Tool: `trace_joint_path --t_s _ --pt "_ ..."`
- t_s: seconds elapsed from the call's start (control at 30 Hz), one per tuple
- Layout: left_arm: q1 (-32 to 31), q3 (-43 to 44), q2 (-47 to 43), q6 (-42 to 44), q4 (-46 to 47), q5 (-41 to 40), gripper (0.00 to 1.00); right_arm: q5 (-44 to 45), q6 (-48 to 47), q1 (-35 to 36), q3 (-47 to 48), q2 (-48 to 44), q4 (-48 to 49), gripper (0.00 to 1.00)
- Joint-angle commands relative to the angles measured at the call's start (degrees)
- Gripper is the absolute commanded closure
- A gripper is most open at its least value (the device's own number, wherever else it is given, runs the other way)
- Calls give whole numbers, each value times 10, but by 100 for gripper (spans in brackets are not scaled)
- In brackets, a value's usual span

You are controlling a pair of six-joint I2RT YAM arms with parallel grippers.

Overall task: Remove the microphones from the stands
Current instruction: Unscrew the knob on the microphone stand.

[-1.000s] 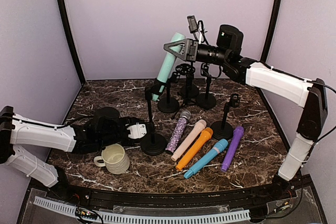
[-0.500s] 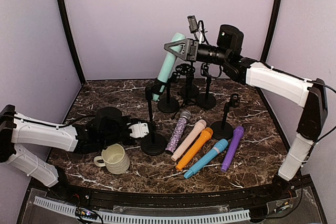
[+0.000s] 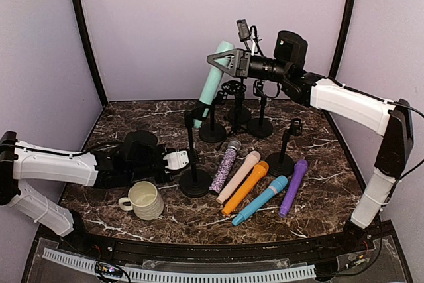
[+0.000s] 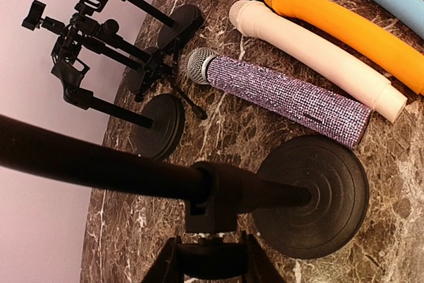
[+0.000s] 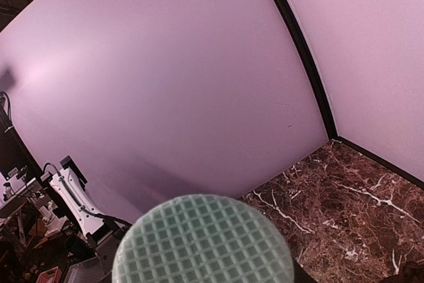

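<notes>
While the right gripper (image 3: 223,63) appears clamped on the upper body of the mint mic (image 3: 211,87), the mic's lower end sits tilted in the clip (image 3: 190,116) of the front stand (image 3: 193,157), so removal is judged not yet done. Beside the pole, about halfway up, lies the left gripper (image 3: 177,161). Whether its fingers are closed on the pole cannot be told. Remaining steps: steady the stand, then draw the mic clear of the clip.

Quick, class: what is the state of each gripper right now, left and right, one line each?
Left gripper: at the stand pole; clamped or not cannot be told.
Right gripper: closed on the mint microphone.
</notes>
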Motion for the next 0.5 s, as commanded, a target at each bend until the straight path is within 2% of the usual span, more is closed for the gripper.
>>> trace_joint_path --t_s 0.0,0.17,0.47 --pt "-4 19 -3 -51 -74 70 89 3 3 5 -3 -15 16 78" --pt "7 43 6 -86 -122 103 90 4 -2 6 -5 -17 11 78" --pt "52 71 13 -133 -166 232 89 10 -7 6 -9 -19 5 79"
